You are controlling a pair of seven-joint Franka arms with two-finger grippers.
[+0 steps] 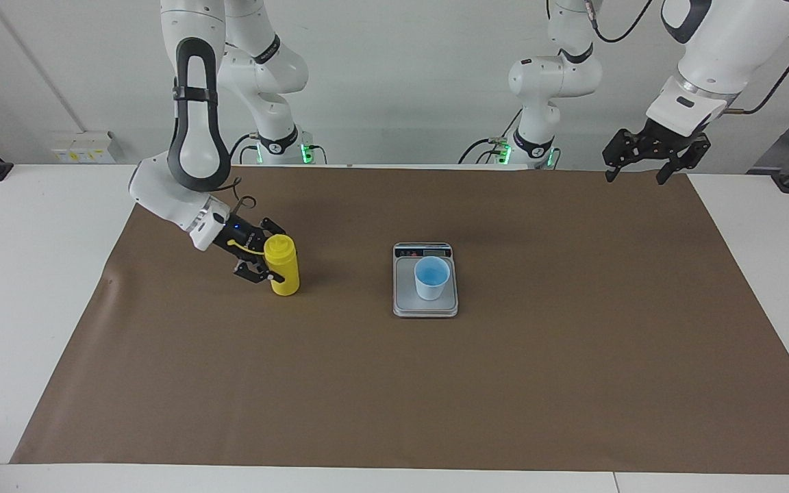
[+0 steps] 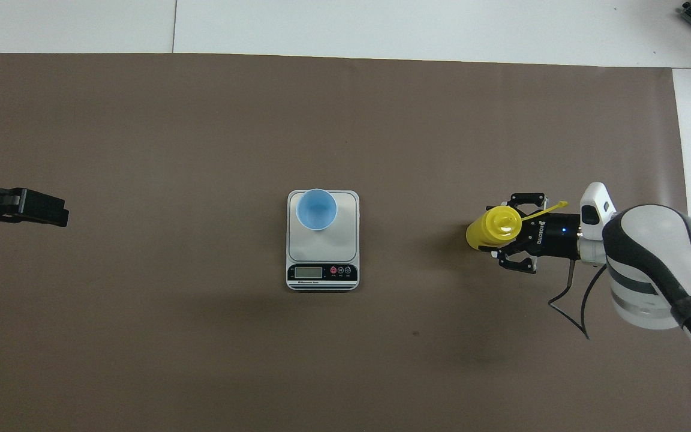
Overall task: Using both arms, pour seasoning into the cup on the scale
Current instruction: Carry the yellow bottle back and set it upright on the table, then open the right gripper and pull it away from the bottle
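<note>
Four arms are in the room, but only one is busy. The right gripper is low at the yellow bottle, in the middle band of the facing view toward the right arm's end of the table. It sits against the bottle's side, but I cannot tell whether it is clamped on the bottle or just flanking it. The left gripper waits high in the upper corner of that view over the mat's edge, fingers plainly apart and holding nothing.

The bottle's base looks to be on the mat, well apart from the scale. The scale sits dead centre in the frame with the blue cup on its plate.

My worry is the bottle. It is tall and narrow, and if the gripper pulls away at a slant or snags the thin cap strap, the bottle could topple and roll. If it is squeezed hard instead, the soft wall could spurt seasoning before it is anywhere near the cup. The cup looks light too, so a knock could slide it off the plate.

The bottle's long axis runs close to vertical, with the nozzle pointing up and the strap trailing back over the gripper toward the right arm.
</note>
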